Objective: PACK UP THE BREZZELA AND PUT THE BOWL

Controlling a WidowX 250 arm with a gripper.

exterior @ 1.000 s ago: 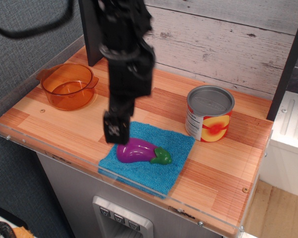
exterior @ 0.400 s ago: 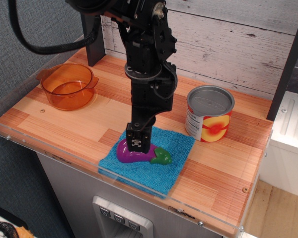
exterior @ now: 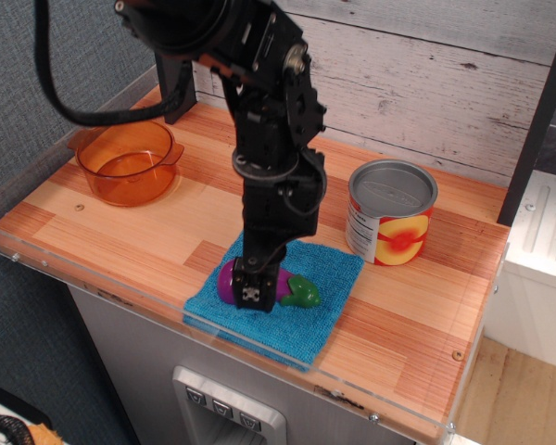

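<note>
The brezzela, a small glossy purple toy eggplant [exterior: 225, 279] with a green stem cap [exterior: 301, 292], lies on a blue towel [exterior: 301, 326] near the table's front edge. My black gripper [exterior: 252, 289] is lowered straight onto its middle and covers most of the purple body. I see the fingers edge-on, so I cannot tell how the jaws stand. The bowl, a translucent orange pot [exterior: 128, 163] with two small side handles, stands empty at the back left, well apart from the gripper.
A tin can [exterior: 391, 211] with a grey lid and a red-yellow label stands right of the towel. A clear acrylic rim [exterior: 93, 283] runs along the table's front and left edges. A plank wall [exterior: 426, 83] closes the back.
My gripper moved right from the towel's left edge and came down over the eggplant, now lower and covering more of it. The eggplant, bowl and can stayed in place.
</note>
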